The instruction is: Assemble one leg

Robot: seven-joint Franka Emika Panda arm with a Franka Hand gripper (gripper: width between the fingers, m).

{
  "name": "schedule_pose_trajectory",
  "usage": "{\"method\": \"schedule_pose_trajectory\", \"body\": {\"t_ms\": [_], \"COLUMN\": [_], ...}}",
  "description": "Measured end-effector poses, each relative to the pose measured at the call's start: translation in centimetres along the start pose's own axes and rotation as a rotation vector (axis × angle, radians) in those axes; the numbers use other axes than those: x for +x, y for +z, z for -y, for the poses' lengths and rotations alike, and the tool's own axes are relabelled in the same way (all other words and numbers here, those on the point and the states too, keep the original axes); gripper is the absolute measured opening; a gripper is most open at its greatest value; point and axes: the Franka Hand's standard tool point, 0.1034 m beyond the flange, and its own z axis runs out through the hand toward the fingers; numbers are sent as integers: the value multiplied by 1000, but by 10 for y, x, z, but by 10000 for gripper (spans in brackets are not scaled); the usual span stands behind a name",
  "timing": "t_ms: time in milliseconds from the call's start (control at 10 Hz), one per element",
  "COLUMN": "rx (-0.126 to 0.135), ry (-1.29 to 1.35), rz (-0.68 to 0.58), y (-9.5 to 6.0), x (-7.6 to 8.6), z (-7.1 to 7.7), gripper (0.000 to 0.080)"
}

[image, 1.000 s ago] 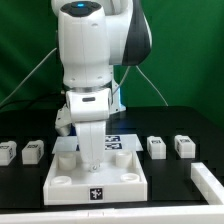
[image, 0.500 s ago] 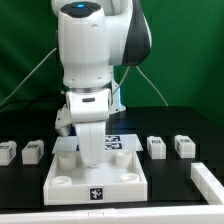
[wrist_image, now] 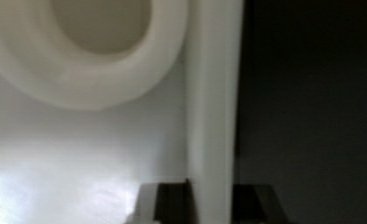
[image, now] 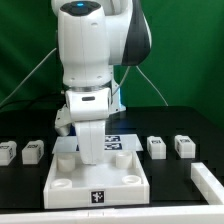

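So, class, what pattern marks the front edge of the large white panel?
A black-and-white square marker, seen best in the exterior view.

Leg (image: 33, 151) beside panel (image: 97, 180), apparently apart

My arm shell (image: 85, 60) looks like glossy white plastic and catches highlights. The panel (image: 120, 185) is smooth white plastic, kinda satin up close. The legs (image: 156, 146) look like the same plastic, matt. The table (image: 20, 195) is flat matt black.
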Motion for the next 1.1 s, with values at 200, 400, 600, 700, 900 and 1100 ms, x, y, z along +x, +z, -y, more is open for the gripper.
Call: {"method": "schedule_pose_trajectory", "body": {"t_ms": [200,400,600,700,900,1100], "rx": [-1,-3,-17,-24,-45,-69], "ry": [0,-5,-14,-13,5,20], "rz": [0,0,-2,-5,-17,-31], "y": [0,0,0,-1,-2,-3], "x": [0,0,3,8,28,52], "z": [0,-1,-6,-13,-34,-56], "gripper": [71,71,71,71,70,70]}}
